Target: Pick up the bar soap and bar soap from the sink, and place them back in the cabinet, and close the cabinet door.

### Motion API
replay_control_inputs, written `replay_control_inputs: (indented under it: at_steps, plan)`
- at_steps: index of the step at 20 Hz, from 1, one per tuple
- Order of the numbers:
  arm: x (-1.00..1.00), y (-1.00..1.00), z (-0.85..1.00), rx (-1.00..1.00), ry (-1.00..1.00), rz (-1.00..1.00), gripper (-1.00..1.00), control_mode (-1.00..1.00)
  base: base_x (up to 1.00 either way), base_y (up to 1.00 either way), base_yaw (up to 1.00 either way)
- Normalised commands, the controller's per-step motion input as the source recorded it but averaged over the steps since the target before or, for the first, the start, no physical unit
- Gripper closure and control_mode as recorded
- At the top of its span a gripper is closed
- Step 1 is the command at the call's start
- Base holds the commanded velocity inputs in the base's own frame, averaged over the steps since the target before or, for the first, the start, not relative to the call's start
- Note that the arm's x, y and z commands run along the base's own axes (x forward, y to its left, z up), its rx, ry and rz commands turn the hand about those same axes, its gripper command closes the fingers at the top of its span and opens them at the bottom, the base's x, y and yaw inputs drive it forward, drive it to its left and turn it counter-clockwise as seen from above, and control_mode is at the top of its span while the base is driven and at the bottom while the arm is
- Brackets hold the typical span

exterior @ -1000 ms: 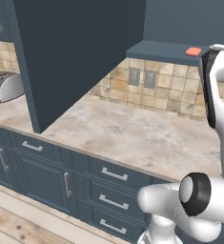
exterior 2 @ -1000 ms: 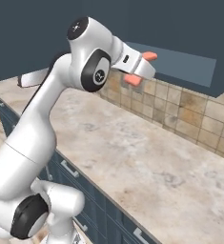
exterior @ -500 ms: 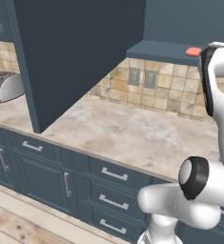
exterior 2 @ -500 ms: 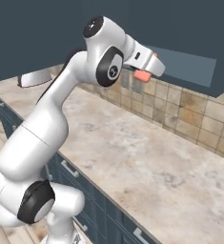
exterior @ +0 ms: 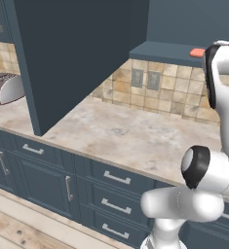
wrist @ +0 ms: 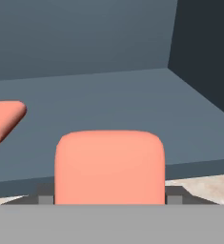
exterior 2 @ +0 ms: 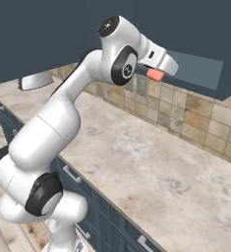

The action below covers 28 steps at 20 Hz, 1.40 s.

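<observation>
My gripper (exterior 2: 158, 70) is shut on one salmon bar soap (exterior 2: 154, 75), held at the front edge of the cabinet (exterior 2: 200, 71). In the hand view this held bar soap (wrist: 109, 167) sits close up between the fingers, just above the cabinet floor (wrist: 132, 109). A second bar soap (wrist: 4, 119) lies on that floor to the left; from the left base view the same bar (exterior: 197, 52) rests on the shelf edge. The cabinet door (exterior: 82, 58) stands swung wide open over the counter. The sink is out of view.
A marble counter (exterior: 135, 136) runs below the cabinet, with a tiled backsplash and wall outlets (exterior: 145, 78). A silver toaster (exterior: 6, 87) stands at the far left. Blue drawers (exterior: 116, 177) line the counter front.
The arm has reached up and forward, carrying the held bar soap to the right, closer to the cabinet shelf. The bar on the shelf has stayed put.
</observation>
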Motion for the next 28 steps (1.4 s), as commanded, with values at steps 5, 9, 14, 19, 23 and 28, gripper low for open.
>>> replay_control_inputs:
  at_steps: [5,9,14,19,23,28]
  plan:
    - [0.25,-0.21,0.04,0.00,0.00,-0.01,1.00,-1.00,0.00,0.00,0.00]
    - [0.23,-0.20,0.04,0.00,0.00,0.00,1.00,-1.00,0.00,0.00,0.00]
    - [0.25,-0.20,0.01,0.00,0.00,0.00,1.00,-1.00,0.00,0.00,0.00]
    - [0.28,-0.18,0.00,0.00,0.00,0.00,1.00,-1.00,0.00,0.00,0.00]
    - [0.29,-0.15,0.00,0.00,0.00,0.00,1.00,-1.00,0.00,0.00,0.00]
    - [0.15,-0.08,0.00,0.00,0.00,0.00,1.00,-1.00,0.00,0.00,0.00]
